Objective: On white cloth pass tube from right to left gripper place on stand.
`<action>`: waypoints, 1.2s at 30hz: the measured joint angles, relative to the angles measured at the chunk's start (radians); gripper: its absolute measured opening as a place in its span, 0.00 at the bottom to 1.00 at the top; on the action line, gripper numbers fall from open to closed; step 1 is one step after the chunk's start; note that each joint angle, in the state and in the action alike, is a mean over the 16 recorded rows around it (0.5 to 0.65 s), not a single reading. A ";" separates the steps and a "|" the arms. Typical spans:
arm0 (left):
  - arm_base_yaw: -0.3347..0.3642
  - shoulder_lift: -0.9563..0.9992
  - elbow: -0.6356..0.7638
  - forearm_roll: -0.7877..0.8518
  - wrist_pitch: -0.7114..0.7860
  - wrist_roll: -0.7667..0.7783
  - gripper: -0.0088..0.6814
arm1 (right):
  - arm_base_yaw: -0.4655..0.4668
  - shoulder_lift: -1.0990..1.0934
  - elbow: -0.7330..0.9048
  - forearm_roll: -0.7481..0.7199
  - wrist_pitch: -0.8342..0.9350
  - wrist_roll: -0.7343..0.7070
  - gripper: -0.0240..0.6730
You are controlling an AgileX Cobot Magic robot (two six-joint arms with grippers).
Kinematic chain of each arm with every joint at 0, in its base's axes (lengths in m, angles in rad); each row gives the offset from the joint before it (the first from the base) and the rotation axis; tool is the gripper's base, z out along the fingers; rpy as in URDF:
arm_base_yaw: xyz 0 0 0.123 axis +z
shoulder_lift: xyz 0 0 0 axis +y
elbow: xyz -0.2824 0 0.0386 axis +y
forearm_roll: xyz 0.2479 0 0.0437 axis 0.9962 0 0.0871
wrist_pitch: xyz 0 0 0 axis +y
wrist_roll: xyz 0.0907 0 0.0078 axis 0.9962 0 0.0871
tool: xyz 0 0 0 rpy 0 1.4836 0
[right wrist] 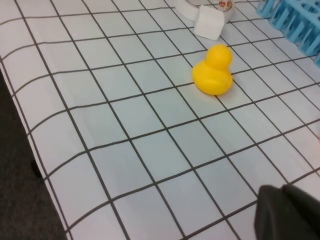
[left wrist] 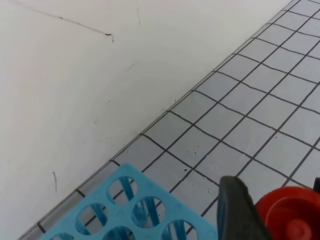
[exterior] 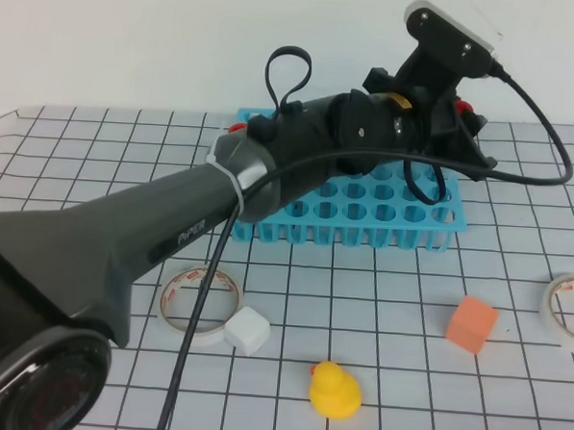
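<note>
Tube (left wrist: 291, 212), its red cap showing, sits clamped in the left pincer (exterior: 462, 128) over the far right end of the blue stand (exterior: 364, 211). Small white lettering on that arm is too blurred to read. The right pincer (right wrist: 290, 212) is closed and empty. A grid-printed white cloth (exterior: 378, 306) meets a plain white wall.

White cloth (exterior: 407, 308), black-gridded, covering the tabletop. Lying on it: blue stand (exterior: 364, 214) at rear; tape roll (exterior: 202, 302) touching a white cube (exterior: 247, 330); yellow duck (exterior: 335, 390); orange cube (exterior: 472, 324); second tape roll (exterior: 571, 309) at right edge.
</note>
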 joint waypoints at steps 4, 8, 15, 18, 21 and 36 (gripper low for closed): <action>0.000 0.012 0.000 0.000 -0.004 0.005 0.39 | 0.000 0.000 0.000 0.000 0.000 0.000 0.03; 0.001 0.024 0.000 -0.001 -0.007 0.011 0.39 | 0.000 0.000 0.000 0.000 0.000 0.000 0.03; 0.005 0.040 -0.002 -0.009 -0.025 0.017 0.39 | 0.000 0.000 0.000 0.000 0.000 0.000 0.03; 0.007 0.046 -0.003 -0.013 -0.035 0.018 0.39 | 0.000 0.000 0.000 0.000 0.000 0.000 0.03; 0.009 0.051 -0.003 -0.016 -0.039 0.018 0.39 | 0.000 0.000 0.000 0.000 0.000 0.000 0.03; 0.011 0.071 -0.006 -0.026 -0.031 0.019 0.39 | 0.000 0.000 0.000 0.000 0.000 0.000 0.03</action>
